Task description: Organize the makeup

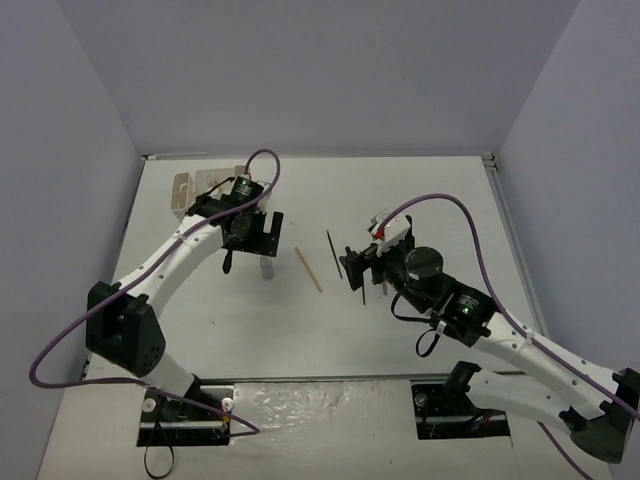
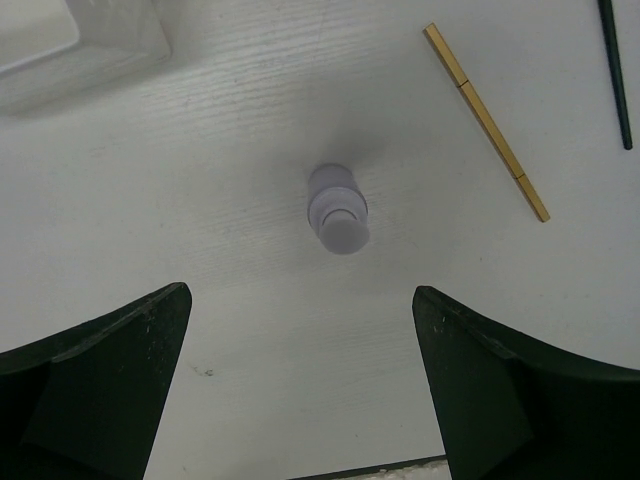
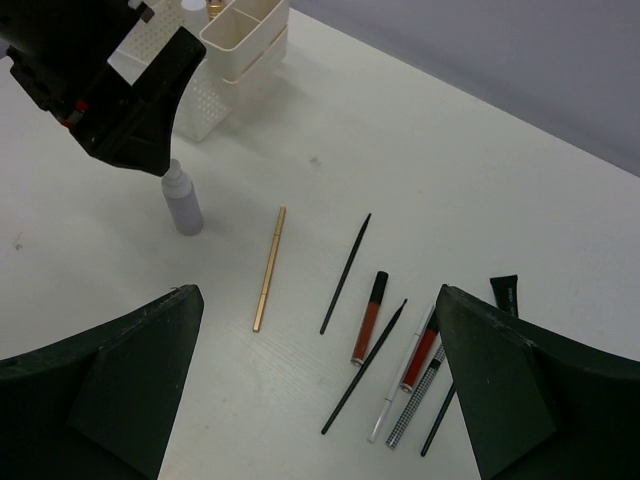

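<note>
A grey capped bottle (image 2: 338,210) stands upright on the table, also in the right wrist view (image 3: 183,203). My left gripper (image 2: 300,300) is open and empty, hovering above and just near of the bottle. A gold pencil (image 3: 269,268) and a thin black brush (image 3: 346,272) lie to its right. My right gripper (image 3: 320,295) is open and empty above a cluster: a red gloss tube (image 3: 369,317), a long black brush (image 3: 364,366), a white pencil (image 3: 400,385), a second red tube (image 3: 420,355) and a checkered pencil (image 3: 415,410). I cannot make out the amber and green bottles.
The white-and-beige compartmented box (image 1: 190,190) stands at the back left, just beyond the left gripper; its compartments show in the right wrist view (image 3: 240,40). A black tube end (image 3: 503,293) lies at the right edge of the cluster. Grey walls close the table's back and sides.
</note>
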Robot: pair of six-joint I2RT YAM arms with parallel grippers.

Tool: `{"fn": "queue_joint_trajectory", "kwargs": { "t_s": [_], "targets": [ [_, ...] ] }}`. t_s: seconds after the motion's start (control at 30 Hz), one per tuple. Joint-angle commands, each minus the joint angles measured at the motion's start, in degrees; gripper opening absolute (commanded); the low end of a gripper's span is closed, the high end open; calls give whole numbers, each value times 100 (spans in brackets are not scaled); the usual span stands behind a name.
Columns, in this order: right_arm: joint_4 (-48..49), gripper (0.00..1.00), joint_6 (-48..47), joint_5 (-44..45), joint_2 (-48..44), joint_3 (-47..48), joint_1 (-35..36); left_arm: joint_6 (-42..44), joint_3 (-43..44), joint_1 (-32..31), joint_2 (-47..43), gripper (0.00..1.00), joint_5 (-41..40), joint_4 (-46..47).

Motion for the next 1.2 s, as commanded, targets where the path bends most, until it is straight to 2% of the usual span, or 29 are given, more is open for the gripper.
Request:
{"fn": "queue_joint_trajectory", "kwargs": {
  "t_s": [0.0, 0.2, 0.4, 1.03, 1.17],
  "targets": [
    [228, 100, 112, 499, -342, -120, -54, -157, 486, -78, 441, 91, -74, -194],
    [223, 100, 150, 638, -612, -232, -67, -229, 668, -100, 982, 88, -54, -61],
    [222, 100, 143, 731, -782, -307, -69, -303, 746, -145, 1322, 77, -1, -92],
    [255, 100, 108, 757, -852, -368, -68, -491, 538, -162, 1588, 57, -157, 138],
    [258, 100, 108, 752, -838, -377, -68, -506, 544, -168, 1562, 49, -169, 152]
  ]
}}
